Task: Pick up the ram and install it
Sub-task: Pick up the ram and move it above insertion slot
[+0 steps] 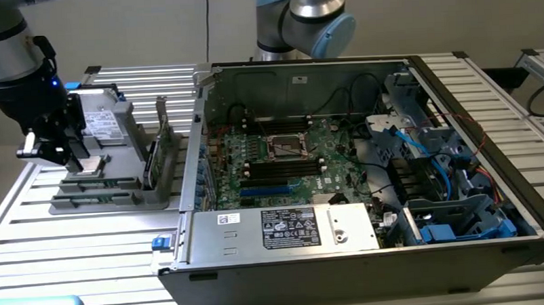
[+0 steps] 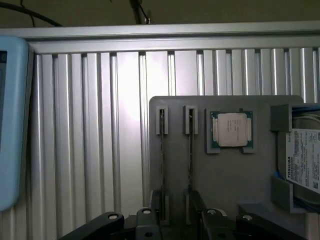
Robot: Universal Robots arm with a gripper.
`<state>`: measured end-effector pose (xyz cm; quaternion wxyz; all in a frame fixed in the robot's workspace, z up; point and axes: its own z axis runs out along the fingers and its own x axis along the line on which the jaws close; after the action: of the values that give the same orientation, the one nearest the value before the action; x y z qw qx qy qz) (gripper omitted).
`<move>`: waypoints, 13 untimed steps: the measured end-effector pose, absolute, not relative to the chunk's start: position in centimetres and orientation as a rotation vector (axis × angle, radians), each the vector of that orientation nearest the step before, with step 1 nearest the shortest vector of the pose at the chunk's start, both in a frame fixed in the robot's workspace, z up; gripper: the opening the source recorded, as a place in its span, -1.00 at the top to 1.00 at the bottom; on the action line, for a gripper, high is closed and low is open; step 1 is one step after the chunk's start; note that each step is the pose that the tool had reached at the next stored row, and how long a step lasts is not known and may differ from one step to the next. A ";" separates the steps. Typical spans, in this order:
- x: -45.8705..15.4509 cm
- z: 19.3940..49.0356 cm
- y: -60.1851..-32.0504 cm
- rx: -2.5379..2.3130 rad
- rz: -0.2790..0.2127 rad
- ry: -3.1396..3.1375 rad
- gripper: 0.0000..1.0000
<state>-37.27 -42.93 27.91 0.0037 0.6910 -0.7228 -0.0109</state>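
Two thin ram sticks stand on edge in parallel slots of a grey holder: one ram stick nearer the holder's rim, the other ram stick beside it. My gripper hovers above one end of these slots, its dark fingers apart and open, holding nothing. In the exterior view the gripper hangs over the holder at that view's left. The open computer case with its motherboard lies at that view's right.
A square silver processor and a labelled hard drive sit in the same holder. A taller green card stands upright between holder and case. A light-blue device lies on the slatted aluminium table. A second arm's base stands behind the case.
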 end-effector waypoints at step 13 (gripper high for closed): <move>-36.7 25.9 -44.0 2.169 -0.068 -2.229 0.27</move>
<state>-36.70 -43.98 25.87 0.0154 0.6971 -0.7165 -0.0220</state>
